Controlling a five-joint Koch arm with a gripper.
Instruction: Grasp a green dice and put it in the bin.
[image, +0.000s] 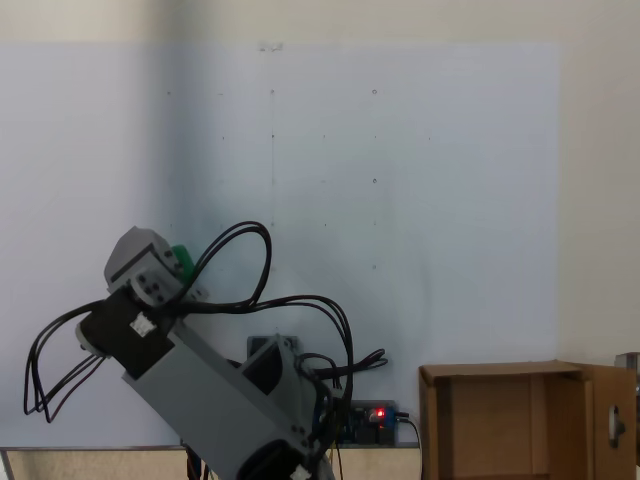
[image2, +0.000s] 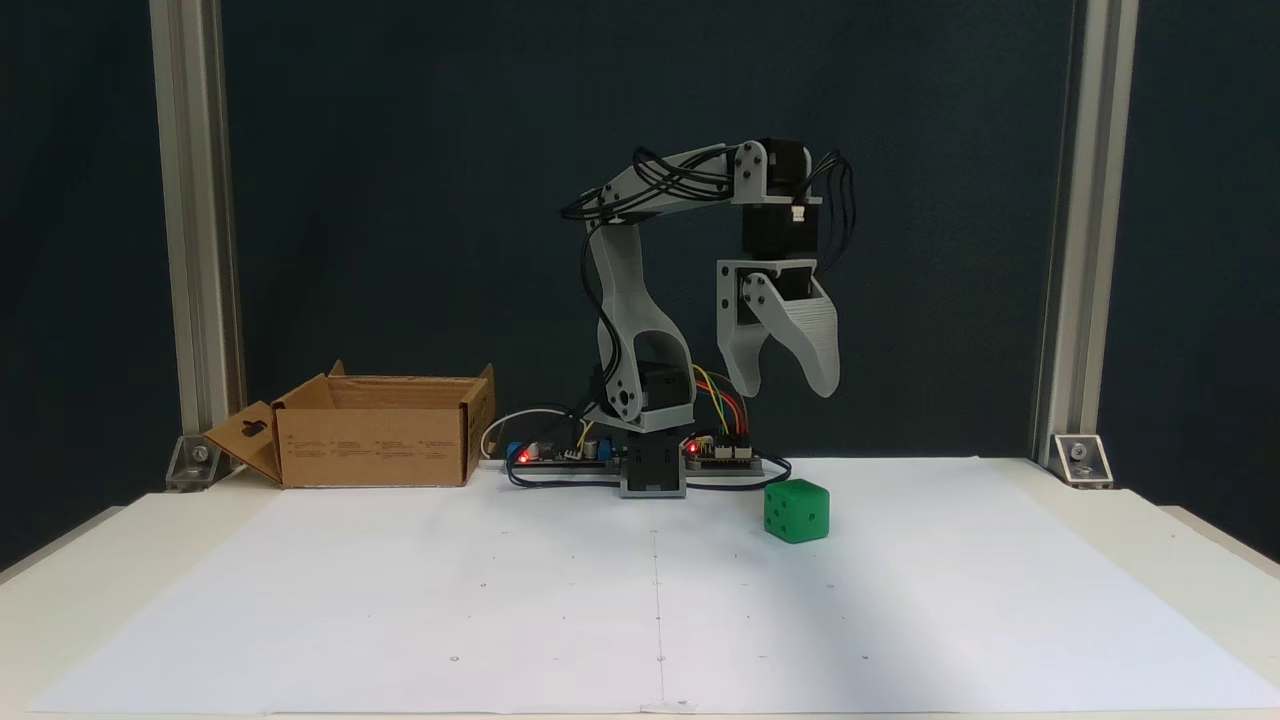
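While the gripper (image2: 787, 392) hangs partly open and empty above the green dice (image2: 797, 511), at its 12 o'clock, an off-centre descent could knock it away; bin (image2: 375, 443) sits far at 9.

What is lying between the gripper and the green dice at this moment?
Nothing. In a fixed view the gripper, jaws apart, hangs above the green dice, and between them is empty air, with the arm's base boards behind.
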